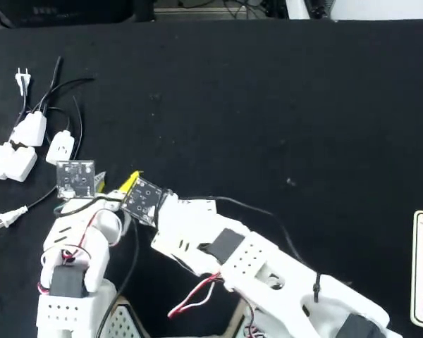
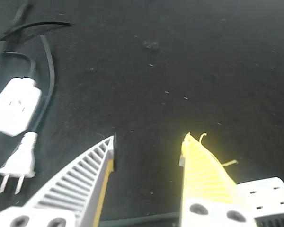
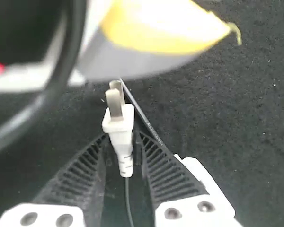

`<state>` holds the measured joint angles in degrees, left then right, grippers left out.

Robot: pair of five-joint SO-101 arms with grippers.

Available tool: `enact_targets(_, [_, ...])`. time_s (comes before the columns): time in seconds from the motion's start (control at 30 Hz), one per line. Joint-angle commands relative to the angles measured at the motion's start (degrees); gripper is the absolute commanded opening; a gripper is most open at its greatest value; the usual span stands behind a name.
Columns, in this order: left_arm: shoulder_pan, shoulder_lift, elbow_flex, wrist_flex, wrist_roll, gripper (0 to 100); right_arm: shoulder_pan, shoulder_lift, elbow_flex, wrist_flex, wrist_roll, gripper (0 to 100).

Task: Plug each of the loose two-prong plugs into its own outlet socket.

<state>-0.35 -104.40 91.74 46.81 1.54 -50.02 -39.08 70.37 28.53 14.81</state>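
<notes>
A white two-prong plug [image 3: 117,118] is clamped by its body between the fingers of the right tool [image 3: 120,139], prongs pointing forward out past the fingertips and its thin cord [image 3: 127,198] trailing back between them. The left tool [image 2: 149,138] is released, fingers spread, low over the black desk [image 1: 268,105], with another loose plug [image 2: 18,163] lying flat just beside it and a white outlet socket [image 2: 14,105] a little farther off. The outlet sockets [image 1: 29,130] are grouped at the left of the desk, left of and farther out than both arms. For the step in hand, which appears to be carrying the held plug to a socket, the prongs should be squared to the slots before any push is made (a tilted entry would likely shove the light socket away). A yellow finger [image 3: 170,23], judged to be the other arm's, sits very close ahead of the prongs, so room should be made first. The socket could well be steadied by the free tool while the plug is pressed home.
</notes>
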Motion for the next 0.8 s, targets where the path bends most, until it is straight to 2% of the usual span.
enact_targets(0.0, [3.65,0.18,1.01,-1.32,-4.48,23,-0.53,-5.32,-2.59,0.35,-0.53,1.1])
enact_targets(0.33, [3.82,0.18,1.54,-1.14,-5.54,23,-0.53,-19.82,2.68,2.81,-0.53,1.1])
enact_targets(0.77, [3.82,0.18,1.54,-1.05,-5.71,23,-0.44,-20.26,2.86,2.81,-0.53,1.1])
